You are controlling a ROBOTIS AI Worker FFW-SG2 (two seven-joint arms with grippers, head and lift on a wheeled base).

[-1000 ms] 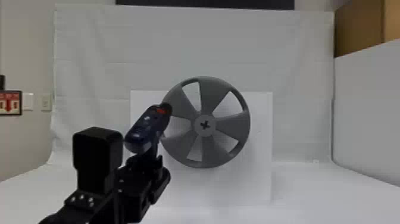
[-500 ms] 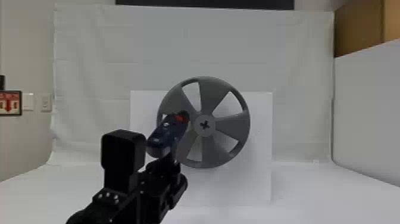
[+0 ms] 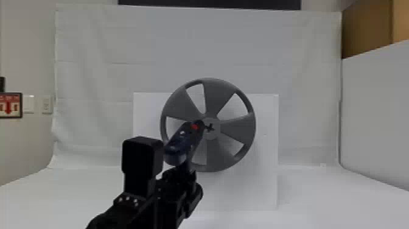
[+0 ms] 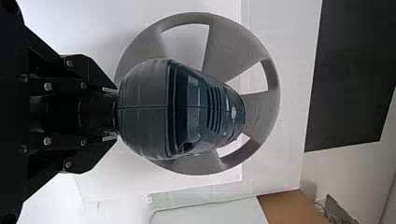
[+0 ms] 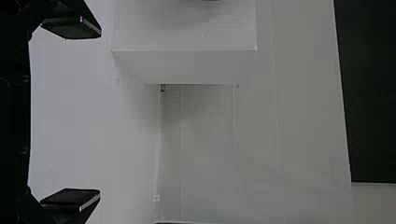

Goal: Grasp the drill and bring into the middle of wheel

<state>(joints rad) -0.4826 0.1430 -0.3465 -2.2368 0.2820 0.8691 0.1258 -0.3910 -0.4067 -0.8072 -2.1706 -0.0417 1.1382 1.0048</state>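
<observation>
"White cloth (image 3: pixel 243 45) hangs behind the desk (image 3: pixel 334 198), and here's the drill (image 3: pixel 179 146), up off the surface, in front of the wheel (image 3: pixel 237 128)!"

"Where's it pointing?"

"Body slants from seven o'clock towards one, and the nose (image 3: pixel 198 123) sits just beside the hub (image 3: pixel 214 134), on its nine o'clock side. Whether they touch, I can't tell."

"Who's got it?"

"Left gripper (image 4: pixel 112 113)! Jaws closed in on the drill from beneath its body, back end to the wrist camera, nose away towards the wheel. I'd say that's deliberate: gripped low, the front is free to meet the middle."

"And the wheel standing upright?"

"Face-on against a white panel (image 3: pixel 267 188), presumably so the hub is easy to reach. What's wanted now, I reckon, is a small nudge towards three o'clock. Push forward too soon and the nose could catch a spoke."

"Anything in the way?"

"Nothing I can see between nose and hub. The drill does cover the wheel's seven-to-eight o'clock stretch, and the left arm (image 3: pixel 170 201) comes up from seven."

"Right gripper (image 5: pixel 98 113)?"

"Jaws wide apart, nothing between them, over in the right wrist view. Farther out: red sign (image 3: pixel 9 106) at nine o'clock, brown board (image 3: pixel 368 30) up around two!"
</observation>
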